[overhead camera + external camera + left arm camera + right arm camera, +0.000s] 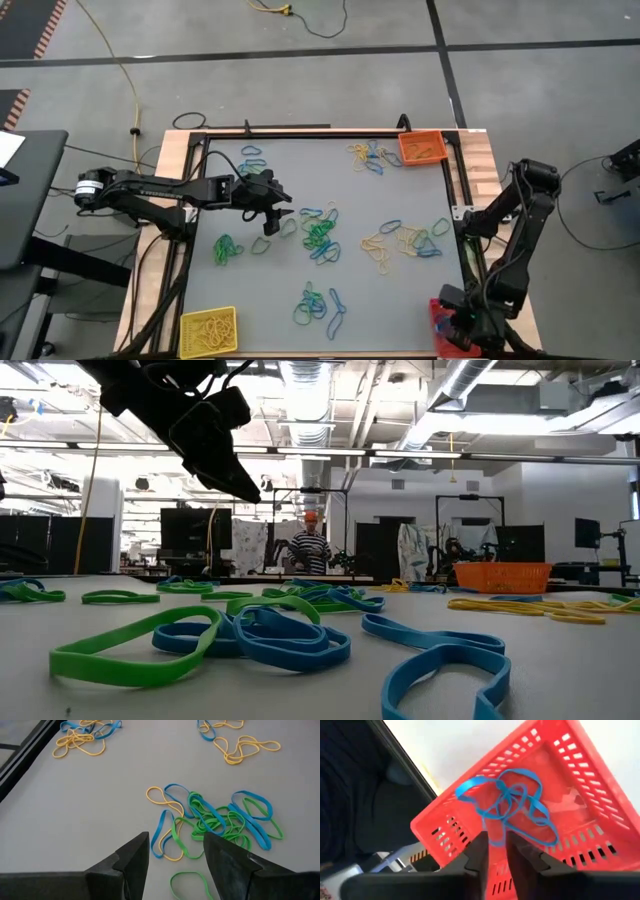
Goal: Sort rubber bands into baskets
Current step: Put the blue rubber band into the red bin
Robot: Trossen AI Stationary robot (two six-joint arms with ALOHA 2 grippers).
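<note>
Yellow, green and blue rubber bands lie in loose clusters on the grey mat (300, 180), the nearest cluster (220, 820) just ahead of my left gripper (175, 855). That gripper (274, 216) hangs open above the mat, left of centre, holding nothing. My right gripper (496, 845) stands open over the red basket (445, 822) at the mat's near right corner (438, 318). A tangle of blue bands (512, 802) shows inside that basket. The orange basket (420, 148) sits at the far right with bands in it, and the yellow basket (208, 330) at the near left holds yellow bands. My right gripper points down into the red basket from above. One strand of the blue tangle (490, 832) runs down between its two fingers, which stand wider apart than the strand. Whether either finger touches it, I cannot tell.
A wooden frame (482, 165) with black rails borders the mat. A yellow cable (125, 70) runs over the floor beyond the far left corner. A person (312, 545) stands far off in the room behind the table.
</note>
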